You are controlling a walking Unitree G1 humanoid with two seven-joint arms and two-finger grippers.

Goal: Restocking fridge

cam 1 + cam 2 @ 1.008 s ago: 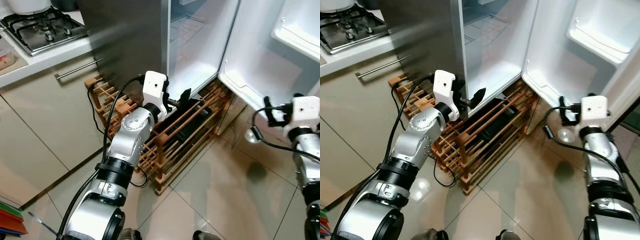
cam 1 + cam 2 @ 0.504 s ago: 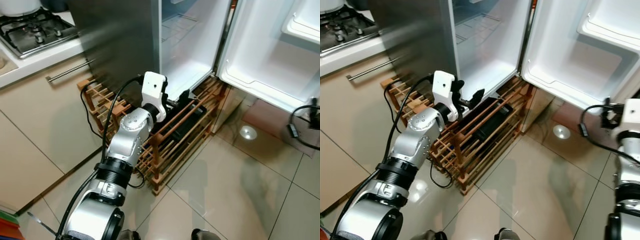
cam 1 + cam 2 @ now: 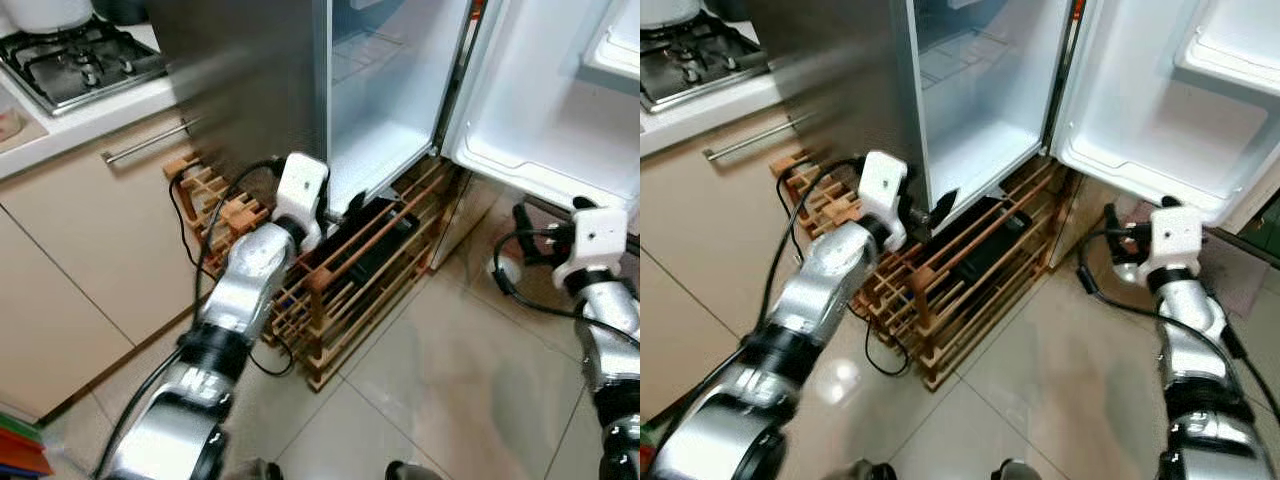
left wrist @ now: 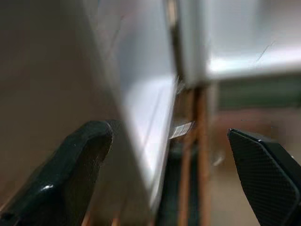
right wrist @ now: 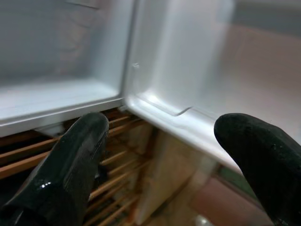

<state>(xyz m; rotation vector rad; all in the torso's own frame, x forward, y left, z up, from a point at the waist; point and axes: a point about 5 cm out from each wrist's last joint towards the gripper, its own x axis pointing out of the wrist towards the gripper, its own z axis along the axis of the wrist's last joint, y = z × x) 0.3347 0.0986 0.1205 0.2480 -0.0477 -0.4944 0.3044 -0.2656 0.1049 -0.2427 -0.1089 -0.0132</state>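
Observation:
The fridge [image 3: 385, 110] stands with its white, empty lower compartment showing and its door [image 3: 540, 100] swung wide to the right. My left gripper [image 3: 935, 207] is open at the fridge's lower front corner. In the left wrist view its fingers [image 4: 70, 174] stand either side of the steel side wall's edge. My right gripper [image 3: 525, 238] is open and hovers low beside the door's bottom edge. In the right wrist view the right gripper [image 5: 164, 160] points at the corner where the door meets the cabinet.
A wooden bottle rack [image 3: 340, 290] with a long black object [image 3: 375, 240] in it sits under the fridge. A cabinet with a bar handle [image 3: 150, 155] and a gas hob [image 3: 75, 60] are at left. Tiled floor [image 3: 450, 400] lies in front.
The camera view has barely shifted. My right arm has come back in towards the door's lower edge. My left gripper has closed in on the fridge's front corner.

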